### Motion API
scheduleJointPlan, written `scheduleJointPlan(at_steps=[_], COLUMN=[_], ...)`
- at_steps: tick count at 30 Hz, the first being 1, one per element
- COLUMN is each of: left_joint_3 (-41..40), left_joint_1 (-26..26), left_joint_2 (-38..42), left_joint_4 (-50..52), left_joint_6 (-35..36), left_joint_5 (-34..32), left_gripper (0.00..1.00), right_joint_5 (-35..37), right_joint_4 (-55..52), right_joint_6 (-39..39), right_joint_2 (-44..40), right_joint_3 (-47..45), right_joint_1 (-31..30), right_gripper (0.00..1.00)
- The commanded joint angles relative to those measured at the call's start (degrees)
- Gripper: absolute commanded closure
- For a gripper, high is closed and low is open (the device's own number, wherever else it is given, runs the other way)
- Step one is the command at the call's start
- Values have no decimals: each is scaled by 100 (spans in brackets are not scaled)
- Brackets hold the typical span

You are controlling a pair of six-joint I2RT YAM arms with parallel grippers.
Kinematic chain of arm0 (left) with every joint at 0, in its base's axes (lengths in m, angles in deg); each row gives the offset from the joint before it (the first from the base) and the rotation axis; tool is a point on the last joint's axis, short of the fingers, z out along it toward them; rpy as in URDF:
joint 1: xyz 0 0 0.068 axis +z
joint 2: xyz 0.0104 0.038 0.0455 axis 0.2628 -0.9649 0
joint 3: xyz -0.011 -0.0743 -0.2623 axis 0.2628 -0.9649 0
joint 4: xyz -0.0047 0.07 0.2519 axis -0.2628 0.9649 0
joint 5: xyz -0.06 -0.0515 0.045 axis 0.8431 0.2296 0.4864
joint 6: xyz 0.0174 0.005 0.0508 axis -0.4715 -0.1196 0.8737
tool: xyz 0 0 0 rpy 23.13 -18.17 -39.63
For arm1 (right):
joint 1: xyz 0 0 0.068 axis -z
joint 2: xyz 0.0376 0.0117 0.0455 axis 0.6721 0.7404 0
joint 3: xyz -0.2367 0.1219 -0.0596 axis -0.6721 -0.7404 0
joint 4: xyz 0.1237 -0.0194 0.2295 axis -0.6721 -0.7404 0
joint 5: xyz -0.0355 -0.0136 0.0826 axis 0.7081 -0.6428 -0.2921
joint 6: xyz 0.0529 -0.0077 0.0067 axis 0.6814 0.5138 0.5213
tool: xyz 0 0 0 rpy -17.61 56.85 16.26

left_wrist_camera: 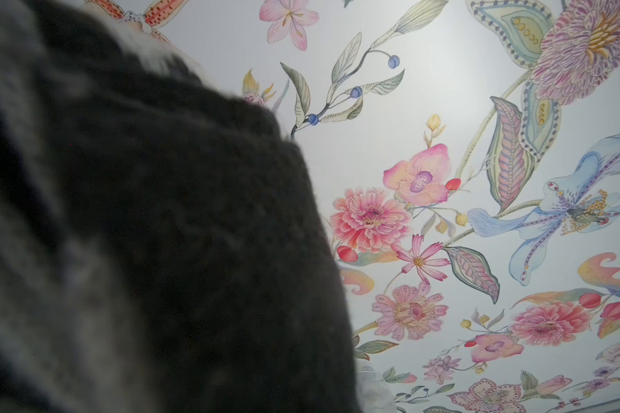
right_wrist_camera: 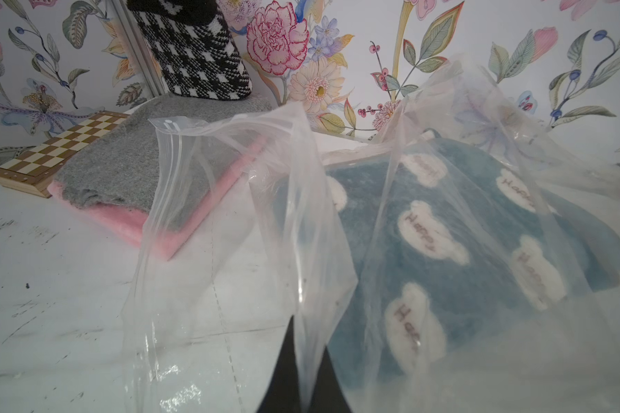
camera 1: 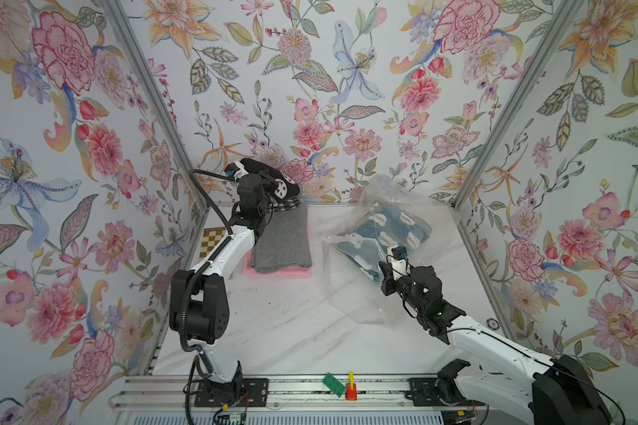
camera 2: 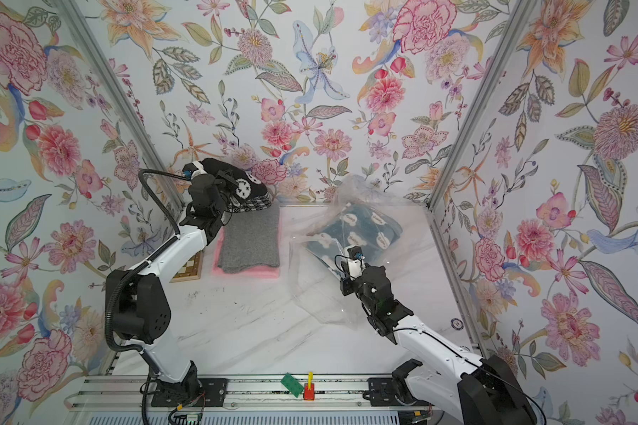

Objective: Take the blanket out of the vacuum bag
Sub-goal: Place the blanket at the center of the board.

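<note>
The clear vacuum bag (camera 1: 347,298) (camera 2: 310,294) (right_wrist_camera: 230,214) lies crumpled on the right of the white table. A blue blanket with white clouds (camera 1: 383,228) (camera 2: 361,235) (right_wrist_camera: 444,250) sits inside it. My right gripper (camera 1: 383,277) (camera 2: 345,283) (right_wrist_camera: 306,379) is shut on a fold of the bag's film at its near side, lifting it. At the back left, my left gripper (camera 1: 271,187) (camera 2: 231,186) holds up a black-and-white knitted blanket (camera 1: 290,186) (camera 2: 253,189) (left_wrist_camera: 158,232) (right_wrist_camera: 197,53). That blanket's lower end touches the grey blanket. It hides the left fingers.
A grey blanket (camera 1: 282,243) (right_wrist_camera: 122,161) lies on a pink one (camera 1: 280,273) left of the bag. A chessboard (camera 1: 212,241) (right_wrist_camera: 61,146) sits by the left wall. Small green (camera 1: 334,384) and red (camera 1: 351,390) items rest on the front rail. Floral walls enclose three sides.
</note>
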State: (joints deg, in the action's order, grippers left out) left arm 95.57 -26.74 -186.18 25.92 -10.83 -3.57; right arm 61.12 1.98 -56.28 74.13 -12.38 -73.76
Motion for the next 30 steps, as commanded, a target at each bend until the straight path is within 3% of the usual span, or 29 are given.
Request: scheduleJointPlan(at_steps=[1,14,24,30], left_joint_3=[390,1020,78,-795], left_joint_1=[17,24,26,-65], left_joint_2=[-104,-533,-299,249], left_joint_4=[-814,-759,-1011,-1025], left_joint_6=[119,228,-7,-371], left_joint_5=[212,150,265,41], left_gripper=[100,100,100,100], right_joint_5=[131,130,122,96], right_joint_4=[-81,-63,-57,-63], right_joint_6=[-103,-112,-112,-110], right_joint_2=[75,157,176,208], right_joint_3=[141,147,159,164], right_joint_1=[-46,-46,-46,-55], right_gripper=[100,100,100,100])
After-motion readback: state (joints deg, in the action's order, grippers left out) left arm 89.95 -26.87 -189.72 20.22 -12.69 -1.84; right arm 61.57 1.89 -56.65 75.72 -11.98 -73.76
